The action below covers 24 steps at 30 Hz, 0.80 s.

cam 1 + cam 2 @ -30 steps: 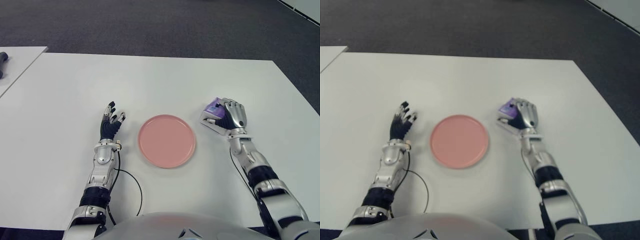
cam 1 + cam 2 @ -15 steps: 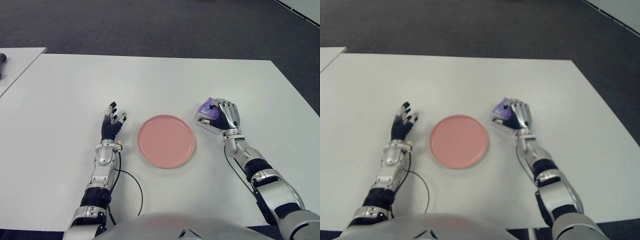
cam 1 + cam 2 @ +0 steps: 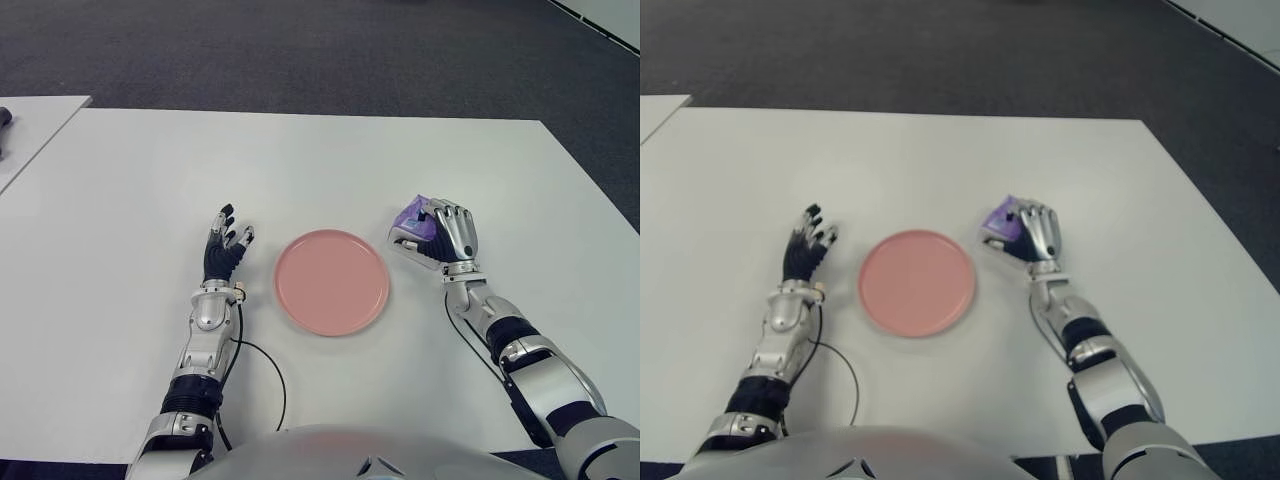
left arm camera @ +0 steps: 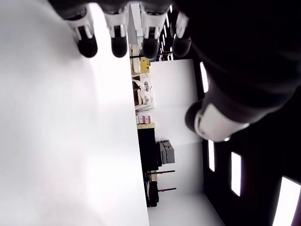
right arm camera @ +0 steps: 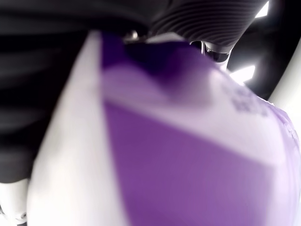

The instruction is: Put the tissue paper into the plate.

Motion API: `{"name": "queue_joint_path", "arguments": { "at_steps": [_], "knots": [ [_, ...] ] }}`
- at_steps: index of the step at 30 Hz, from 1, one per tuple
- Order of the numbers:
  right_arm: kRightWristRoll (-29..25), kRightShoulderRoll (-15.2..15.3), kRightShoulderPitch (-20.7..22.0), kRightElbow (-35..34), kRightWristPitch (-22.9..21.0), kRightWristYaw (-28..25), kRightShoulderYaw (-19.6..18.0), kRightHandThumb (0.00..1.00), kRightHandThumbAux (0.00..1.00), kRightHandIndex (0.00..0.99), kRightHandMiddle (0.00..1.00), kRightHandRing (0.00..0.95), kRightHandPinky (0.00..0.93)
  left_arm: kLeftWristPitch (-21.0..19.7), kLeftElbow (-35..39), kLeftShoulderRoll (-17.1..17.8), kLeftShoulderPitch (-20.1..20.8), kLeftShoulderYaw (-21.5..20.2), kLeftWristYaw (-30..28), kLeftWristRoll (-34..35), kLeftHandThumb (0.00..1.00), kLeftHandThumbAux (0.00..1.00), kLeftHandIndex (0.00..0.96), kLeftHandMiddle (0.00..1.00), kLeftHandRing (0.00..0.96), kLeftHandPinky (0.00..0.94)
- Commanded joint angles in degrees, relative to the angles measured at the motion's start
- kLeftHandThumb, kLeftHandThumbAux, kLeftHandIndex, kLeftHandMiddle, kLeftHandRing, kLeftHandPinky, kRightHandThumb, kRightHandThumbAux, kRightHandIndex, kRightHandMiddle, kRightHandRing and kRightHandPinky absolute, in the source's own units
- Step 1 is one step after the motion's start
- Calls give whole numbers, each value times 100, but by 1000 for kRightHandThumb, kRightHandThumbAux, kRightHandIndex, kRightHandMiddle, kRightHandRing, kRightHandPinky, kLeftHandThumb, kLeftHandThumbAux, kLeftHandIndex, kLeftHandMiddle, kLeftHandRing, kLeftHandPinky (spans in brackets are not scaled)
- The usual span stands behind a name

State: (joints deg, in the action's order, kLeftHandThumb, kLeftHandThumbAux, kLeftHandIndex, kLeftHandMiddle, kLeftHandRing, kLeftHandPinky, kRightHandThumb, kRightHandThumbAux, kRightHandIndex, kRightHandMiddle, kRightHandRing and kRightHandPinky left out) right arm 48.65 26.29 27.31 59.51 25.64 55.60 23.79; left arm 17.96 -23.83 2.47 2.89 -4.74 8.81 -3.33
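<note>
Table [image 3: 320,160]: white, matte, rectangular; far edge and right corner in view, bare apart from the plate, both arms and a thin black cable [image 3: 268,372] looping near the left forearm.
Plate [image 3: 332,281]: pink, round, flat on the table midway between the two hands, nothing in it.
Tissue paper [image 3: 413,216]: small purple and white pack, gripped in the right hand just beside the plate's right rim, outside the plate; fills the right wrist view [image 5: 188,155] as a purple face with white borders.
Right hand [image 3: 438,234]: fingers curled tight round the pack, back of the hand up, near the plate's right edge.
Left hand [image 3: 224,250]: just left of the plate, fingers spread and straight, holding nothing; fingertips [image 4: 115,44] close over the white surface in the left wrist view.
Floor [image 3: 300,50]: dark grey carpet beyond the table.
Second table [image 3: 35,125]: white corner at far left, a dark object at its edge, too small to identify.
Room: white walls, shelving and bright ceiling lights, seen in the left wrist view.
</note>
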Motion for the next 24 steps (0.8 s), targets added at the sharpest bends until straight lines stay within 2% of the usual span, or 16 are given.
{"name": "queue_joint_path", "arguments": {
  "at_steps": [1,4,7,18,24],
  "knots": [
    [11,-116,-366,225,-9,-150,244,1000,665,777,493,479,430,-90,-39,14,-94,2,-13,-25,8,712,0,0,0,0],
    [-24,-109,-368,225,12,-124,283,1000,665,776,492,479,432,-100,-35,23,-97,5,-15,-34,5,715,0,0,0,0],
    [-61,-110,-384,197,76,-86,313,1000,662,773,523,524,426,-154,-24,57,-91,12,-29,-55,1,710,0,0,0,0],
    [-152,-98,-392,105,74,-37,388,1000,657,758,538,525,455,-182,-23,94,-82,7,-51,-21,0,708,0,0,0,0],
    [-198,-98,-404,48,48,-31,386,1000,661,759,502,507,443,-196,-27,101,-83,3,-46,-16,0,715,0,0,0,0]
  ]
}}
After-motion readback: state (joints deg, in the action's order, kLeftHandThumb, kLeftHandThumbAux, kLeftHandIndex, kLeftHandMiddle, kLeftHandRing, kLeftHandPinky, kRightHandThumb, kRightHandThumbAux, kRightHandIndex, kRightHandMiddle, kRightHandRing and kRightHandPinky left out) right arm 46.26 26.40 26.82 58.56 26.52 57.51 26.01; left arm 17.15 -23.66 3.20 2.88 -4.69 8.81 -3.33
